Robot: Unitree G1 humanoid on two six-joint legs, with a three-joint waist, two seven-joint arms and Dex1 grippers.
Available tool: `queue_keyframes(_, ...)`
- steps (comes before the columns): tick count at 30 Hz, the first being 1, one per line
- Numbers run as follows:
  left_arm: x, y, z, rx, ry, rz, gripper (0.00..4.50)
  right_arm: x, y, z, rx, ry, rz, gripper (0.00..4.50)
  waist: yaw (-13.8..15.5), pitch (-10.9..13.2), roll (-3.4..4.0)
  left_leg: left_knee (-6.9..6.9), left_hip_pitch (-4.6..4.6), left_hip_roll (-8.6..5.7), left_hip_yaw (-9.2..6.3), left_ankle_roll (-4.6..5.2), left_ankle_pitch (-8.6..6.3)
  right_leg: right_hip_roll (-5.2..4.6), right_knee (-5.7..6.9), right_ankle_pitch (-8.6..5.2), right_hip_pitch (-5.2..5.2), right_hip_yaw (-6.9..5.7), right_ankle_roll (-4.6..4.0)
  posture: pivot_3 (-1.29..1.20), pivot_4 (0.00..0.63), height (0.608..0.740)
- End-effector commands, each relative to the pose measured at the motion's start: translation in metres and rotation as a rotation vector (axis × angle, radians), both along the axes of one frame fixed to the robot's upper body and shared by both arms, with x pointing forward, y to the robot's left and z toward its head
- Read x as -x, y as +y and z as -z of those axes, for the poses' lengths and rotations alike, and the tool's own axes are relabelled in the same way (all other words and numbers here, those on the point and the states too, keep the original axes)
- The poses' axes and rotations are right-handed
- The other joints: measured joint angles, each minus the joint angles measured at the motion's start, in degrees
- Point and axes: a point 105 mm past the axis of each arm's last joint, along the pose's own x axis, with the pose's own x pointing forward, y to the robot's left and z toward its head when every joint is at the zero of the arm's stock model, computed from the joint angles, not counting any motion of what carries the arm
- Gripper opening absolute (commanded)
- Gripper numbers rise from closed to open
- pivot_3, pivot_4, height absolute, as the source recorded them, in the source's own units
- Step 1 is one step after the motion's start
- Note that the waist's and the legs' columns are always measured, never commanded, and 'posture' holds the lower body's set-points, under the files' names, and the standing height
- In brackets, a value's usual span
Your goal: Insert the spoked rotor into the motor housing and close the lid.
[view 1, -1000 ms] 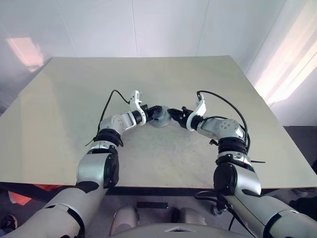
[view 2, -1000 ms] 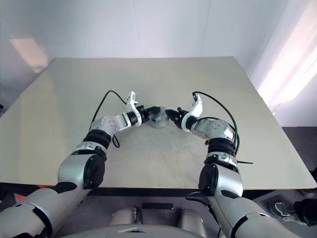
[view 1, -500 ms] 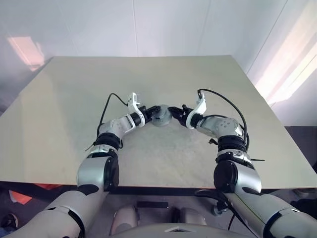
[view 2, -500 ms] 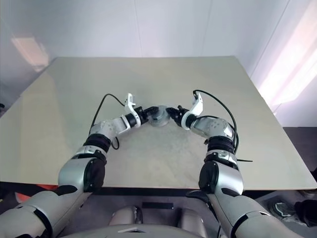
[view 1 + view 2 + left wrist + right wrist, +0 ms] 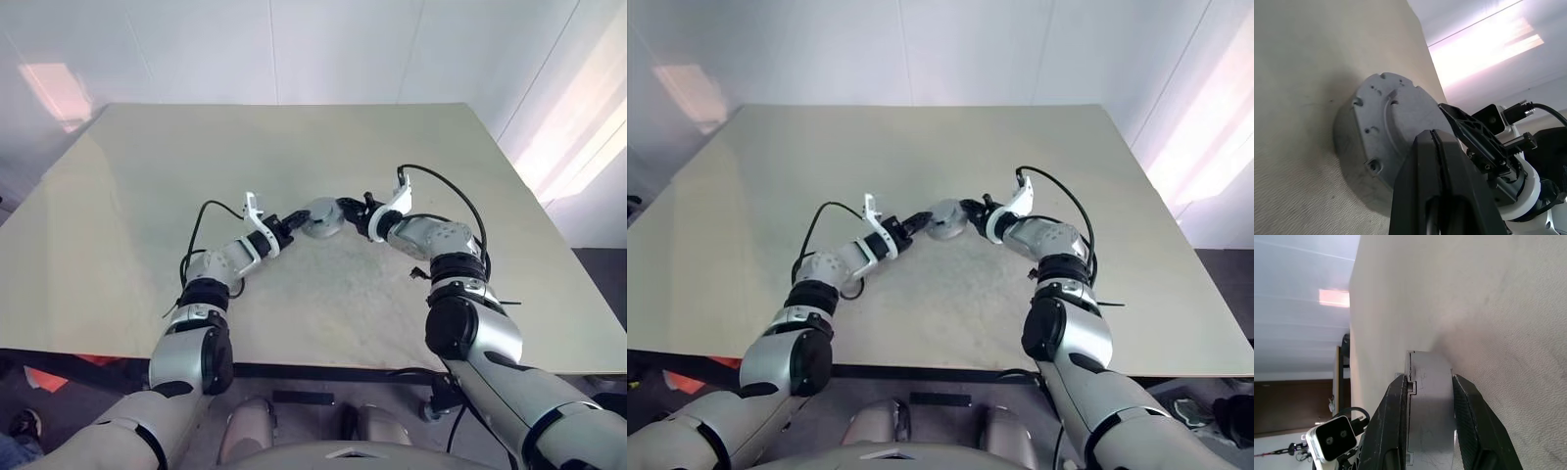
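Observation:
A thick round grey metal unit (image 5: pixel 320 217) lies nearly flat, a little tilted, at the middle of the table (image 5: pixel 118 196). A seam runs around its rim (image 5: pixel 1411 382), and its flat face with small screw holes (image 5: pixel 1386 122) is turned up. I take it for the motor housing with the lid on; which half is which I cannot tell. The spoked rotor is hidden. My right gripper (image 5: pixel 345 209) is shut across the unit's thickness, one finger (image 5: pixel 1398 401) on each flat side. My left gripper (image 5: pixel 291 221) is shut with nothing in it, its tips (image 5: pixel 1432 137) close by the unit's rim.
The pale table top spreads wide on all sides of the hands. White walls rise behind its far edge (image 5: pixel 294 104). A black cable (image 5: pixel 446 186) loops from the right wrist and another cable (image 5: pixel 201 220) from the left wrist.
The camera has tilted. The right hand and the grey unit sit a little farther out over the table. The left hand has drawn back a little and its wrist has rolled. Both grips are unchanged.

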Motion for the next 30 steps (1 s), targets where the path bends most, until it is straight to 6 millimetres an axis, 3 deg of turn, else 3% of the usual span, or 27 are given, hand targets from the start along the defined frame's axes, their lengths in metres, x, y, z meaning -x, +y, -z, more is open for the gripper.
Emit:
queue_keyframes(1, -0.003, 0.006, -0.011, 0.0, -0.038, -0.015, 0.0, -0.009, 0.001, -0.023, 0.007, -0.093, 0.004, 1.15, 0.05, 0.01, 0.0, 0.01, 0.0, 0.0, 0.0, -0.02, 0.01, 0.0, 0.02, 0.0, 0.0, 0.0, 0.0, 0.0, 0.0, 0.74)
queue_keyframes(9, -0.001, 0.013, -0.014, 0.035, -0.039, -0.031, 0.0, -0.013, -0.009, -0.026, -0.018, -0.092, 0.049, 1.15, 0.19, 0.03, 0.0, 0.03, -0.06, 0.01, 0.0, -0.05, 0.03, 0.0, 0.03, 0.0, -0.02, -0.01, 0.0, 0.0, 0.0, 0.74)
queue_keyframes(18, 0.005, 0.018, -0.031, 0.17, -0.072, -0.026, 0.0, -0.022, -0.017, -0.027, -0.108, -0.034, 0.147, 1.15, 0.41, 0.05, 0.03, 0.17, -0.06, 0.02, 0.0, -0.04, 0.02, 0.0, 0.11, 0.01, -0.01, -0.01, -0.01, 0.0, 0.0, 0.74)
queue_keyframes(30, 0.006, 0.031, -0.031, 0.229, -0.063, -0.095, 0.0, -0.033, -0.003, -0.063, -0.185, -0.079, 0.139, 1.15, 0.5, 0.11, 0.07, 0.35, -0.28, 0.07, 0.01, 0.22, 0.05, 0.01, 0.1, 0.01, -0.1, -0.06, -0.01, 0.0, 0.0, 0.74)
